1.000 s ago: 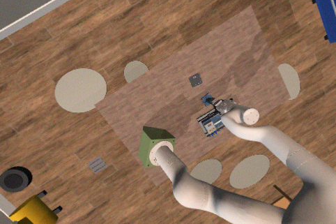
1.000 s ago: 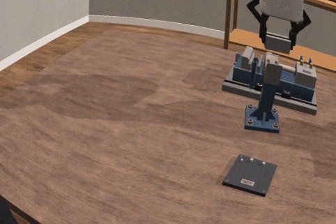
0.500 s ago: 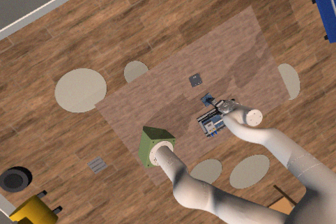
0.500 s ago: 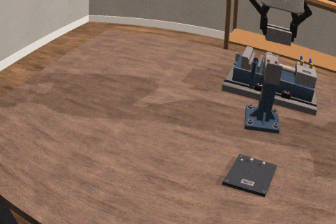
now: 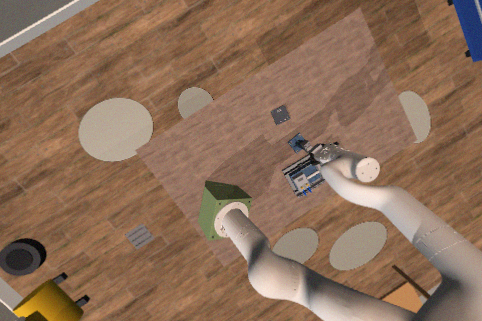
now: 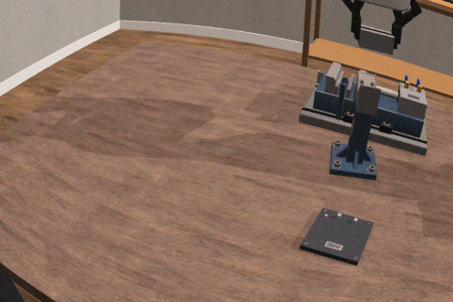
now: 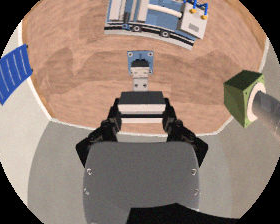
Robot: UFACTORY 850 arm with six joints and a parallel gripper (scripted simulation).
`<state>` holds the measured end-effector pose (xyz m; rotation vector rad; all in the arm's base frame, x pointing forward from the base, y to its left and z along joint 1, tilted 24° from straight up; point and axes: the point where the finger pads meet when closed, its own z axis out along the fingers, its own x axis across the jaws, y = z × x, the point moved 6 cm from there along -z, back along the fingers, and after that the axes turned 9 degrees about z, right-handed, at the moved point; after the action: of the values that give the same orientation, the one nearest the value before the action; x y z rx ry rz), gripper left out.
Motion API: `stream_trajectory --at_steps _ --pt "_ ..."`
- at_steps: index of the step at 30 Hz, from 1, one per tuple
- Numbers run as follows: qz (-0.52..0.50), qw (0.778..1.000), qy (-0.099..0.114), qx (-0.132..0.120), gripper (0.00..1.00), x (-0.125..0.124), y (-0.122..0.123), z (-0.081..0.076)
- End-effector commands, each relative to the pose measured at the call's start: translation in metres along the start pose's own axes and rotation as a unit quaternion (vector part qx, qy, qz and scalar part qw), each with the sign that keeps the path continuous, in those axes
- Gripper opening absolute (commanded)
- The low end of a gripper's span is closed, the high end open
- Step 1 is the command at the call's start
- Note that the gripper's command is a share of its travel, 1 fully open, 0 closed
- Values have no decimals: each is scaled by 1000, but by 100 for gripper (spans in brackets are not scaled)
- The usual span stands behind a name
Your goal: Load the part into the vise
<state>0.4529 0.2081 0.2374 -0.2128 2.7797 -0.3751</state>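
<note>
My gripper (image 6: 377,38) is shut on the part (image 6: 376,39), a grey block, and holds it high in the air, above the V-block, in front of the vise (image 6: 367,104). In the wrist view the part (image 7: 141,103) lies crosswise between the fingers, with the V-block (image 7: 140,71) below it and the vise (image 7: 155,8) farther off. The V-block (image 6: 358,127) stands on a blue post in front of the vise and holds nothing. The dark infeed plate (image 6: 337,234) lies bare at the front of the table. In the overhead view the gripper (image 5: 318,153) hangs close to the V-block (image 5: 297,143).
A wooden shelf bench (image 6: 371,55) stands behind the vise. The arm's green base (image 5: 222,209) sits on the table left of the vise. Round pads (image 5: 115,129) lie on the floor around the table.
</note>
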Motion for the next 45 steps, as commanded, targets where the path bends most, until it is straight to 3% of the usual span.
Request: stream_trajectory --at_steps 1,24,36,45 --pt "0 1000 -1 0 0 -1 0 -1" --pt "31 1000 0 -1 0 -4 -7 -1" --pt "118 993 3 -1 0 -12 -26 0" --pt "242 970 5 -1 0 -23 -55 1"
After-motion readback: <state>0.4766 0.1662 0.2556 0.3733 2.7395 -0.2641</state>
